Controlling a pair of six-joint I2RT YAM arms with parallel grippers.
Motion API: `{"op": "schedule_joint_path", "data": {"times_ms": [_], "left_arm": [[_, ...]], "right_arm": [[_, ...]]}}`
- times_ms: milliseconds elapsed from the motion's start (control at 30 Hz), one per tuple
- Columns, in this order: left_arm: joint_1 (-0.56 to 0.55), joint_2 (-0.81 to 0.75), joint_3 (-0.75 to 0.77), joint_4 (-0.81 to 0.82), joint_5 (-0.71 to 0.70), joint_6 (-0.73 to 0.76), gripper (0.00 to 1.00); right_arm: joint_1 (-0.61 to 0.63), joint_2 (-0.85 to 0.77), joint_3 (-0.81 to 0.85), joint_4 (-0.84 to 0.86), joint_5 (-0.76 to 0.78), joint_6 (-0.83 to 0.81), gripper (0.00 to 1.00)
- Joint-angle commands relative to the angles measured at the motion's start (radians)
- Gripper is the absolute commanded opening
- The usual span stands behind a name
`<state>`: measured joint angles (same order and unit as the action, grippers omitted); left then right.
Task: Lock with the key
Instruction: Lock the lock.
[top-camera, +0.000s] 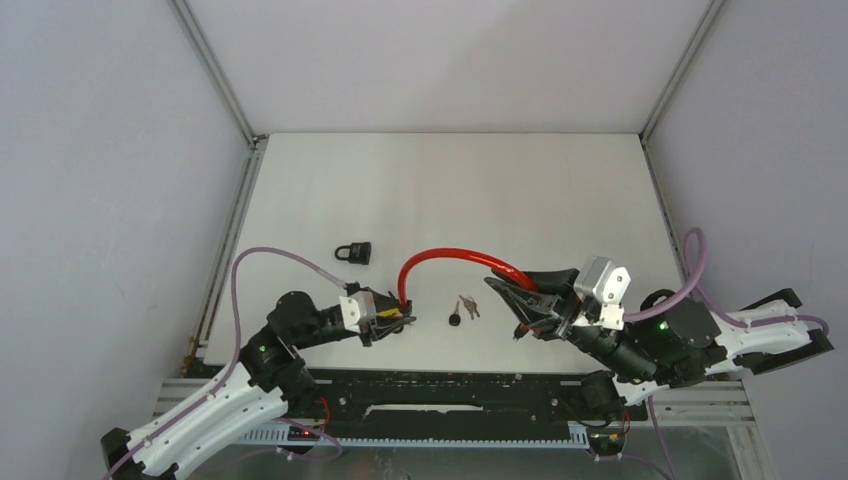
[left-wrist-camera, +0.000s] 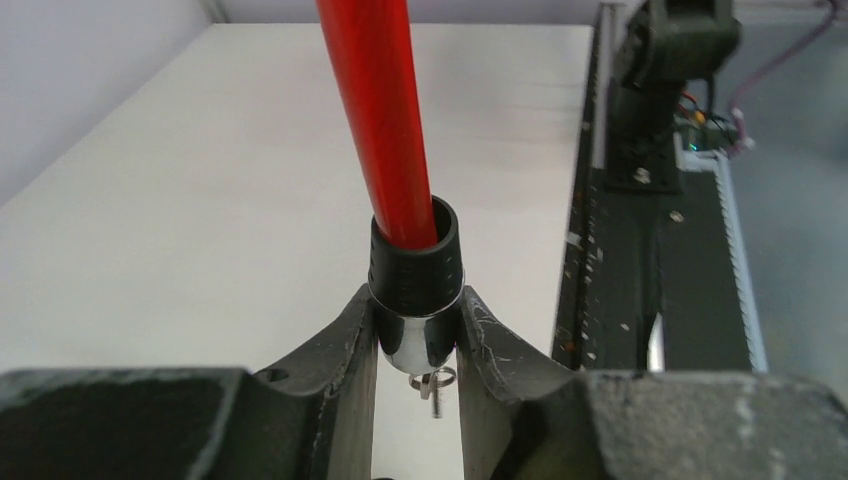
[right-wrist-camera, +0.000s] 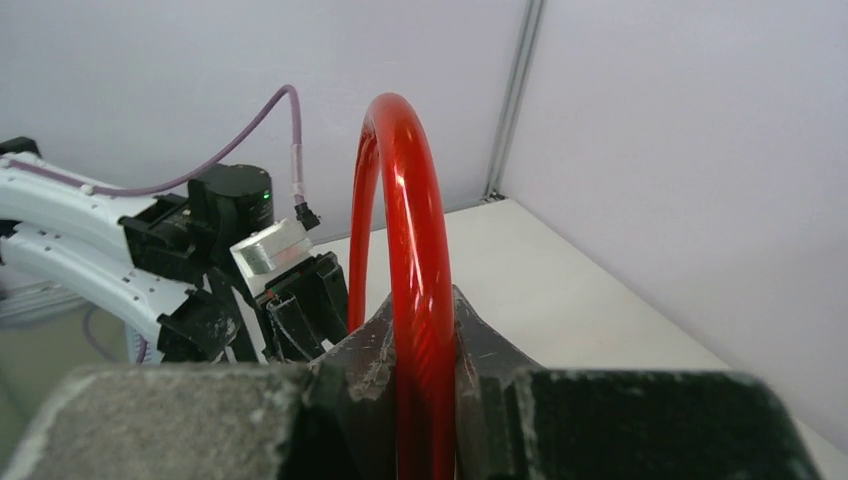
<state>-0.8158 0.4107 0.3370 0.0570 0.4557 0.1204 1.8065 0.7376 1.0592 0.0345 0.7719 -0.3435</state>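
A red cable lock (top-camera: 450, 256) arches over the table between my two grippers. My left gripper (top-camera: 400, 318) is shut on one end of it. In the left wrist view its fingers (left-wrist-camera: 345, 345) press both sides of the black collar (left-wrist-camera: 415, 265) and chrome tip (left-wrist-camera: 420, 345), and the red cable (left-wrist-camera: 380, 120) rises away. A small ring with a key (left-wrist-camera: 434, 384) shows just under the tip. My right gripper (top-camera: 510, 295) is shut on the cable (right-wrist-camera: 412, 200) further along, its fingers (right-wrist-camera: 480, 345) tight against it. A bunch of keys (top-camera: 463, 308) lies on the table between the grippers.
A small black padlock (top-camera: 354, 252) lies on the white table (top-camera: 450, 190) behind the left gripper. Grey walls with metal corner posts (top-camera: 215, 70) close in the table on three sides. A black rail (top-camera: 450, 395) runs along the near edge.
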Motion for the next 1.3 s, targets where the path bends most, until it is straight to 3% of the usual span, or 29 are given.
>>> {"op": "schedule_joint_path", "data": {"times_ms": [0,200,333,433,533,567,600,633,900,1133,1267], "left_arm": [[0.003,0.016,0.091,-0.104,0.221,0.142,0.03],[0.003,0.058,0.166,-0.333,0.413,0.38,0.0],[0.003,0.077,0.179,-0.343,0.426,0.381,0.01],[0.003,0.086,0.179,-0.33,0.415,0.362,0.09],[0.003,0.081,0.173,-0.3,0.372,0.317,0.36],[0.002,0.071,0.17,-0.291,0.338,0.301,0.53],[0.003,0.063,0.167,-0.28,0.323,0.286,0.83],[0.002,0.054,0.164,-0.272,0.294,0.278,0.97],[0.003,-0.018,0.159,-0.242,0.138,0.178,1.0],[0.003,-0.079,0.185,-0.066,-0.193,-0.156,1.0],[0.003,-0.052,0.249,-0.073,-0.173,-0.155,1.0]], "right_arm": [[0.005,-0.054,0.022,-0.029,-0.135,0.009,0.0],[0.005,-0.083,0.021,-0.112,-0.171,0.013,0.0],[0.005,-0.083,0.022,-0.119,-0.167,0.016,0.0],[0.006,-0.079,0.022,-0.117,-0.162,0.015,0.0],[0.005,-0.076,0.022,-0.114,-0.152,0.012,0.0],[0.005,-0.075,0.021,-0.113,-0.147,0.014,0.0],[0.005,-0.075,0.022,-0.113,-0.142,0.013,0.0],[0.005,-0.075,0.022,-0.114,-0.14,0.015,0.0],[0.005,-0.07,0.021,-0.132,-0.076,0.026,0.0],[-0.004,-0.04,0.022,-0.164,0.012,0.055,0.0],[-0.023,-0.027,0.022,-0.177,0.02,0.098,0.0]]}}
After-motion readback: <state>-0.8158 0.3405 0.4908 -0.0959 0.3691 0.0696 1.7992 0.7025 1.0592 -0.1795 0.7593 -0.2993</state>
